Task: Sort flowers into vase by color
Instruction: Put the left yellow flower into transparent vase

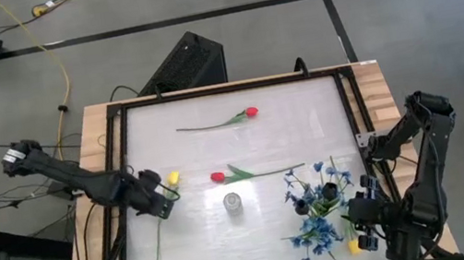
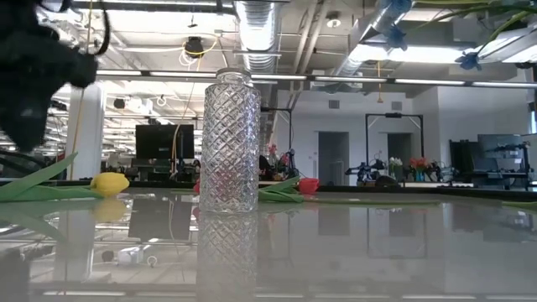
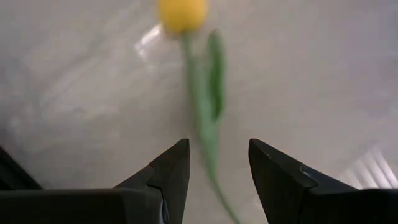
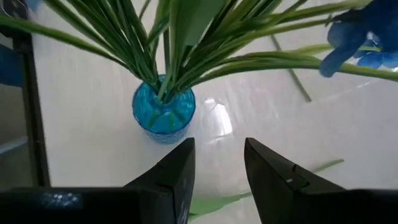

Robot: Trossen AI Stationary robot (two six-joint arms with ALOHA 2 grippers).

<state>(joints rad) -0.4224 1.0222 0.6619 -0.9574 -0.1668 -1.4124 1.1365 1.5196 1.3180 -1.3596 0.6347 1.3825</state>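
A yellow tulip (image 1: 172,176) lies flat on the table, its green stem (image 3: 202,118) running back between the open fingers of my left gripper (image 3: 217,149), which hovers over it near the table's left side (image 1: 161,200) without touching. Two red tulips (image 1: 251,111) (image 1: 217,177) lie on the table farther in. A clear cut-glass vase (image 2: 226,138) stands empty mid-table. My right gripper (image 4: 219,146) is open, just on the near right side of a blue vase (image 4: 163,112) that holds blue sprays (image 1: 321,219). Another yellow tulip head (image 1: 353,246) lies beside it.
A black frame (image 1: 116,167) rims the white tabletop. A dark box (image 1: 189,62) sits beyond the far edge. Bare table lies between the clear vase (image 1: 232,202) and the near edge. A green stem or leaf (image 4: 211,202) lies under my right gripper.
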